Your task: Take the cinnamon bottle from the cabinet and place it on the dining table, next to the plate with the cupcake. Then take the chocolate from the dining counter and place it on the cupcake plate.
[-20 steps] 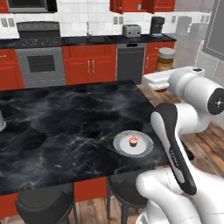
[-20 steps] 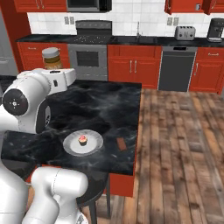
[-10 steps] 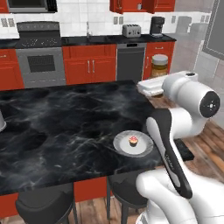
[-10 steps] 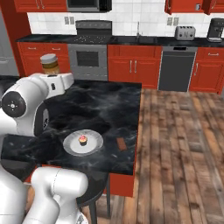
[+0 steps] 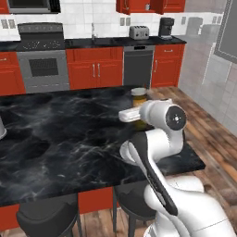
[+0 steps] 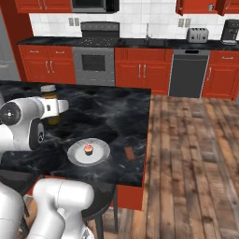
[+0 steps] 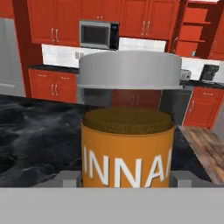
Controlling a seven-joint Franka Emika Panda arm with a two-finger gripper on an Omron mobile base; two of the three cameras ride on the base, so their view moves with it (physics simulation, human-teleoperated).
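Observation:
My gripper (image 6: 55, 106) is shut on the cinnamon bottle (image 6: 49, 94), an amber jar with a grey cap, and holds it upright well above the dining table (image 6: 116, 107). The bottle is left of and behind the plate (image 6: 77, 156) with the cupcake (image 6: 88, 149). The chocolate (image 6: 130, 153), a small brown bar, lies right of the plate near the table's edge. From the left, the bottle (image 5: 139, 96) peeks over my gripper (image 5: 135, 111) and my arm hides the plate. Up close, the bottle (image 7: 127, 162) sits between the finger pads (image 7: 70, 178) of my gripper (image 7: 127, 178).
Dark stools (image 5: 46, 216) stand under the table's near edge. Red base cabinets, a range (image 5: 42, 65) and a dishwasher (image 6: 187, 72) line the far wall, with a toaster (image 5: 138, 32) on the worktop. Wooden floor (image 6: 196, 154) lies right of the table.
The gripper has carried the cinnamon bottle down and inward, from above the table's far right side to a lower point, still well above the tabletop. The arm has folded in front of the plate in the left view.

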